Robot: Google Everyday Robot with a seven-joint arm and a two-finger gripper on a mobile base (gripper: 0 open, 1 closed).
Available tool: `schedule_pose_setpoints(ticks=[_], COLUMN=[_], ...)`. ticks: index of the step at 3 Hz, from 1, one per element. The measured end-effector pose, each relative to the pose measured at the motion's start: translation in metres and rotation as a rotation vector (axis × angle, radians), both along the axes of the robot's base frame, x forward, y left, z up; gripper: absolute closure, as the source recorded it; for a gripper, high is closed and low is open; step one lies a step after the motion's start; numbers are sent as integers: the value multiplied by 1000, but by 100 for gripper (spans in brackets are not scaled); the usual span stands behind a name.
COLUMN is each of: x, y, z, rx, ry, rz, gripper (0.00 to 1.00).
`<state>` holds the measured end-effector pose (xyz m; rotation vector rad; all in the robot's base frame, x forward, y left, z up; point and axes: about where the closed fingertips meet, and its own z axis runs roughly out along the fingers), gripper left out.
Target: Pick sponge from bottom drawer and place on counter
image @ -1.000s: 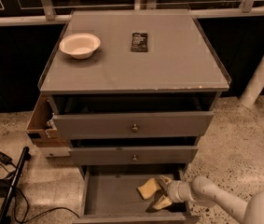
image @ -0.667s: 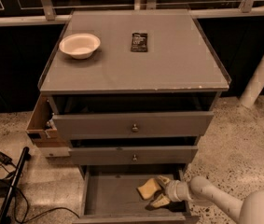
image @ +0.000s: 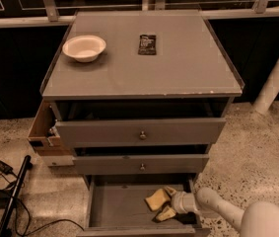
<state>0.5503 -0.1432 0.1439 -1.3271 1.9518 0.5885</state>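
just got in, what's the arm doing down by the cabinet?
The robot's arm is reaching into the open bottom drawer, with the gripper right at the sponge near the drawer's right side. The sponge is in the drawer, not yet lifted out. The counter above holds a white bowl and a dark packet. The sponge hasn't been placed there yet.

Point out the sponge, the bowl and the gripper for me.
sponge (image: 155, 199): camera view, middle of its pale-yellow top, in the bottom drawer (image: 114, 206).
bowl (image: 84, 48): camera view, its inner hollow, on the counter (image: 178, 73).
gripper (image: 166, 202): camera view, between its fingertips, at the sponge's right edge.
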Motion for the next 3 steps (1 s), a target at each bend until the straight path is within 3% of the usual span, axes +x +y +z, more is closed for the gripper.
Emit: schedule_pose_setpoints(ticks=[1, 3], x=[3, 13], y=[4, 17], z=[-10, -18], rx=[8, 1], ry=[10, -3], rz=[-1, -32], gripper=[5, 6])
